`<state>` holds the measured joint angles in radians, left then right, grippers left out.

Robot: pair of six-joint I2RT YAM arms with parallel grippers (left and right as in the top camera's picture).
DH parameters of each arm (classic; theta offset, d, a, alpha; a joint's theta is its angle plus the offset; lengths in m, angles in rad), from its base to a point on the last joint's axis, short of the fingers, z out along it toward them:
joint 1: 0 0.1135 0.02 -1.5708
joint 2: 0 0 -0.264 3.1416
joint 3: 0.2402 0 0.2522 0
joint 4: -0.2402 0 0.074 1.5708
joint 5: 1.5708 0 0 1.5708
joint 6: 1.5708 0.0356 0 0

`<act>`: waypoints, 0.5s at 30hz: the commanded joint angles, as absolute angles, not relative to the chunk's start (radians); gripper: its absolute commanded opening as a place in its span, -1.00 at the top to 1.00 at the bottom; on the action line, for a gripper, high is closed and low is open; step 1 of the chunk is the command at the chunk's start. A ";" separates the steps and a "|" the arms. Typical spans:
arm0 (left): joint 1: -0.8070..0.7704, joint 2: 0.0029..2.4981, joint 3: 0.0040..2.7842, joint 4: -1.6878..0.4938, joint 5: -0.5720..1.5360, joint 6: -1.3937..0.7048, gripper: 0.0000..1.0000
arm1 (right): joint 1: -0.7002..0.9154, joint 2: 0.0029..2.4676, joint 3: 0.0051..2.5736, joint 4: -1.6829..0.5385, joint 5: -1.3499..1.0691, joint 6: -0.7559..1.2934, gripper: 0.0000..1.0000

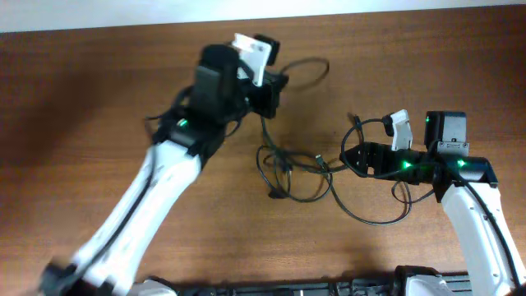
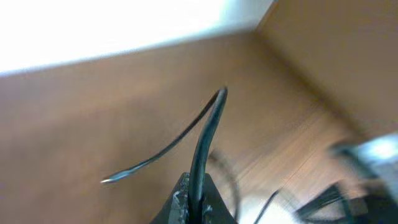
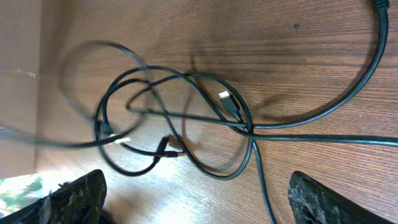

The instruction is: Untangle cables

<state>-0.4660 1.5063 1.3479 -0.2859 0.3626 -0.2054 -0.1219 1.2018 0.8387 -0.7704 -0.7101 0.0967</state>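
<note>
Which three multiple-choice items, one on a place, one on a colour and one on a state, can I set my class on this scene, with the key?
1. Where does the tangle of cables lie?
A. in the middle of the table
B. at the table's left edge
C. off the table

2. What colour are the cables?
A. red
B. white
C. black

3. How is the left tool?
A. open and empty
B. shut on a cable
C. out of view

Key: 1 A, the overhead view shows the loops mid-table; 2 C, every view shows them black; 3 B, the left wrist view shows it pinching a raised strand.
</note>
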 commanded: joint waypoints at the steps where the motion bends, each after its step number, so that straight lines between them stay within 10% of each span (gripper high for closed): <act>1: -0.466 1.343 1.372 -0.284 0.377 -0.247 1.00 | -0.117 1.203 0.841 -0.761 -0.770 0.082 -0.82; 15: -0.384 1.226 1.372 -0.226 0.009 -0.356 1.00 | 0.533 1.463 0.841 -0.311 -0.482 0.120 -0.91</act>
<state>-0.4351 1.2663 1.3613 -0.2272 0.1837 -0.2802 0.4808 1.3880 0.8341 -0.3328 -0.6098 0.0986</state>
